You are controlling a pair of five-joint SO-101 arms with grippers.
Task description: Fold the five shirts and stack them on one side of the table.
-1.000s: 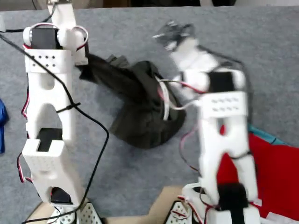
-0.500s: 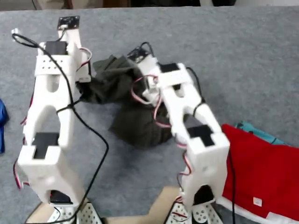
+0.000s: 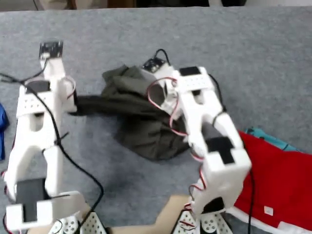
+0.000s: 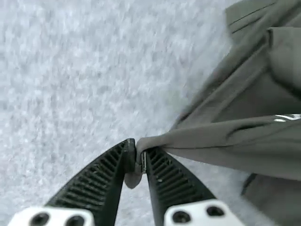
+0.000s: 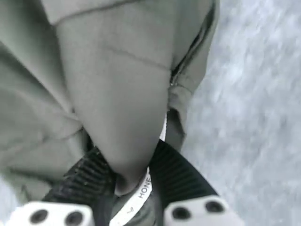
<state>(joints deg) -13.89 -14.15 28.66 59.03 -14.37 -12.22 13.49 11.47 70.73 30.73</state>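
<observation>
Grey felt table (image 3: 253, 58): olive shirt (image 3: 145, 127) stretched between left tool (image 4: 136, 157) and right tool (image 5: 131, 176), both clamped on it.

The left arm (image 3: 36, 126) stands up from its base with the elbow bent and the wrist pitched down. At its end the left gripper (image 4: 137, 159) has both ribbed black fingers (image 4: 106, 172) pressed together at the tips. A bunched edge of the shirt (image 4: 244, 141) is pinched between them and runs taut away from the tips. The right arm (image 3: 209, 126) leans forward and across toward the left arm, with its wrist turned steeply down. The right gripper (image 5: 128, 175) points into the shirt, its jaws closed on a thick fold that fills the gap between them.
</observation>
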